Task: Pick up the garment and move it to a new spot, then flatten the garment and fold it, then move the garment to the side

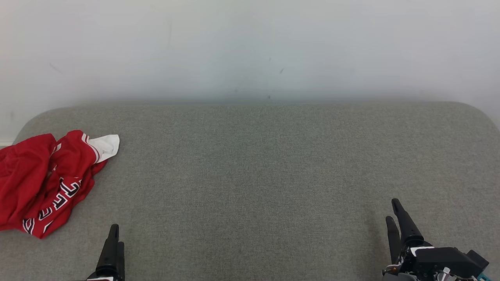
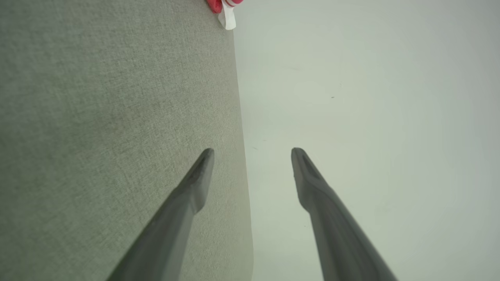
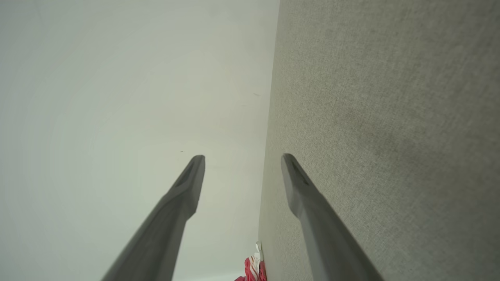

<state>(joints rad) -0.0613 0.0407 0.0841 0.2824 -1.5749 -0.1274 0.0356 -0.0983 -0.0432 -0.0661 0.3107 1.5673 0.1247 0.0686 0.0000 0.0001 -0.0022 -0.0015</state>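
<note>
Garment (image 1: pixel 43 183) lies crumpled at left end of grey cushion (image 1: pixel 254 175). Left gripper (image 1: pixel 117 236) and right gripper (image 1: pixel 392 210) both have jaws spread, empty. Advice: reach with left, pinch thick red fold, lift clear.

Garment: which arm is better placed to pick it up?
Left. The garment lies crumpled at the left end of the cushion, near the open left gripper; the open right gripper is at the far right.

Under my left claw (image 2: pixel 253 150) the grey surface (image 2: pixel 97 97) is coarse-woven matt cloth; the claw's fingers (image 2: pixel 187 195) look matt dark plastic; left of it, the garment (image 1: pixel 43 183) is smooth cloth.
</note>
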